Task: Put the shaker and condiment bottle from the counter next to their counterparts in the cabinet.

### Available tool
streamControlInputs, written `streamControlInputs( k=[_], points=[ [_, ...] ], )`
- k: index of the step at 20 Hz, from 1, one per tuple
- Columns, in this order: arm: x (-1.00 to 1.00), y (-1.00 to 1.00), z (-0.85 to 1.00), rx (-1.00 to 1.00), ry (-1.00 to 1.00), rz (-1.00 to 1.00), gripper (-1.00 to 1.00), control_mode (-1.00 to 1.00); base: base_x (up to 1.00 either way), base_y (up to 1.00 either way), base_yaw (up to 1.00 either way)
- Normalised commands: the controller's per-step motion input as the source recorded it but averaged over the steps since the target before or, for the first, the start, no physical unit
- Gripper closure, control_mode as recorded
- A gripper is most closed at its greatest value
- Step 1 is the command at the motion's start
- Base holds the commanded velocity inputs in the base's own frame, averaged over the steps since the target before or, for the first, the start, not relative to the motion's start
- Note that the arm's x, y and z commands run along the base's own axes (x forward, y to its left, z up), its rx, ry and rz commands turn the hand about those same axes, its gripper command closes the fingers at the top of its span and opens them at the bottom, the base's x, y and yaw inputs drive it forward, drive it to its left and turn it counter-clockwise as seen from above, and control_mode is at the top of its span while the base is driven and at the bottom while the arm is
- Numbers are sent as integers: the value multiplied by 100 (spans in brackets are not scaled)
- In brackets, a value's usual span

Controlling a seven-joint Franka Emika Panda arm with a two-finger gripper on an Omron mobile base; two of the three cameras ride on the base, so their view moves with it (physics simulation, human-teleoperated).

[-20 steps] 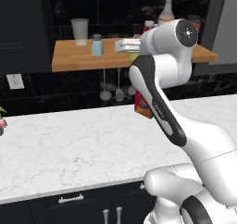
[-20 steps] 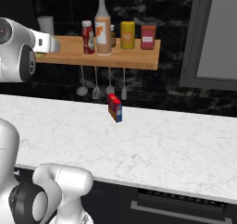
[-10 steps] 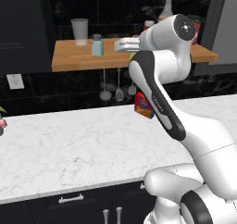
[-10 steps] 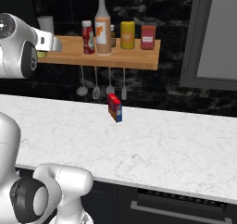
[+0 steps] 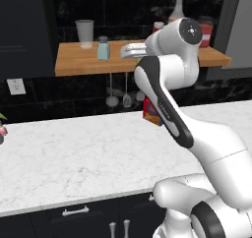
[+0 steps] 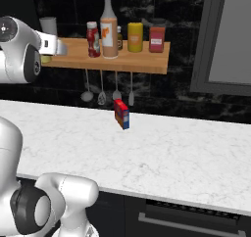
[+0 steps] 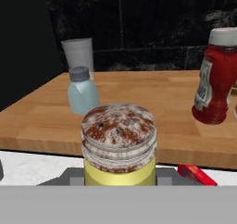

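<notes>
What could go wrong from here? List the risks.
1. The shaker rides high in front of the gripper; its grip is hidden, so it could slip before it reaches the cabinet.
2. The pale blue shaker stands close ahead; placing beside it could tip it.
3. The condiment bottle stands to the right; a sideways swing might hit it.

Yellow-green shaker [image 7: 119,146] – rust-speckled silver cap, red condiment bottle [image 7: 215,77], pale blue shaker [image 7: 82,92], white grey-veined counter [image 6: 162,153]

White glossy arm [image 5: 197,129], rounded segments, dark grey joint rings. Round dark cap with small dot on the upper joint [image 5: 189,29]. Black strip with faint lettering along the forearm [image 5: 165,109].
</notes>
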Motion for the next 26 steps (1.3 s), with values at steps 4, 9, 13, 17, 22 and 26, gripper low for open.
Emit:
streamControlInputs(
  k=[4,9,13,17,22,26],
  points=[
    [2,0,6,0,0,0,100,-100,0,0,0],
    [1,0,21,0,0,0,100,-100,0,0,0],
    [18,0,5,0,0,0,100,-100,0,0,0],
    [39,0,0,0,0,0,100,-100,0,0,0],
    [42,0,0,0,0,0,100,-100,0,0,0],
    [28,0,0,0,0,0,100,-100,0,0,0]
  ],
)
